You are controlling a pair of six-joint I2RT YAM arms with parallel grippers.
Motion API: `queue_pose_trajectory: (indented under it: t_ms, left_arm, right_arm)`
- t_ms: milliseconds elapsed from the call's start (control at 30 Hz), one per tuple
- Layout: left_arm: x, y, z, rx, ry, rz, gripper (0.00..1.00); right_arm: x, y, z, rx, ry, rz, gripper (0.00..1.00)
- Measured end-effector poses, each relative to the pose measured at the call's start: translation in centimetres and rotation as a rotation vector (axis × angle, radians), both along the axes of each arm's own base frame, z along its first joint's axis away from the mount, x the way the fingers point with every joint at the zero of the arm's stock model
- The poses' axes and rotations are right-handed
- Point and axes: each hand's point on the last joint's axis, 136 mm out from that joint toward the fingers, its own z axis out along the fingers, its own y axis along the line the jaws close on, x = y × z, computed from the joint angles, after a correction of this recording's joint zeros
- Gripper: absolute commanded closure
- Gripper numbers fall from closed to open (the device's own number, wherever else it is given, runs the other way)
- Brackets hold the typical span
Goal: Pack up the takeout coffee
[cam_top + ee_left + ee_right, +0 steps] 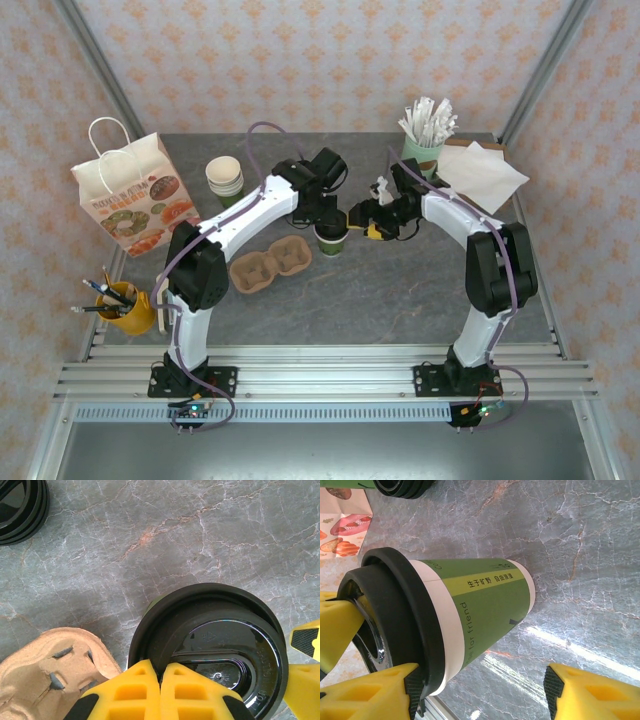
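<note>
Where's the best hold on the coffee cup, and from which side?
The green wall of the cup, below the lid, from the right side: it stands upright with bare sides, and the left gripper, shut, rests on the lid from above.

this is a robot test cell dressed up as a coffee counter. my arm bases are bolted to aluminium rails on the near side of the cardboard cup carrier, and metal frame posts hold patterned wall panels beyond it. the carrier lies on a marble-look table. around it stand café props: the takeout coffee just to its right, a doughnut-printed paper bag to its left, stacked paper cups behind it, wrapped straws and napkins further right.
</note>
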Motion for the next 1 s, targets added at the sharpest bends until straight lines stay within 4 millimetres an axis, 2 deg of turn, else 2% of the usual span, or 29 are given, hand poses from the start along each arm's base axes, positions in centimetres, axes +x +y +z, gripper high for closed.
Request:
queue_pose_trajectory:
  t_ms: [567, 1000]
  left_arm:
    - [-0.4, 0.1, 0.8, -0.002, 0.012, -0.003, 1.0]
    - [-1.0, 0.1, -0.3, -0.017, 0.045, -0.008, 1.0]
  right_arm:
    - [0.0, 0.2, 0.2, 0.009, -0.004, 0.007, 0.3]
    - [-0.2, 0.2, -0.1, 0.006, 0.003, 0.007, 0.3]
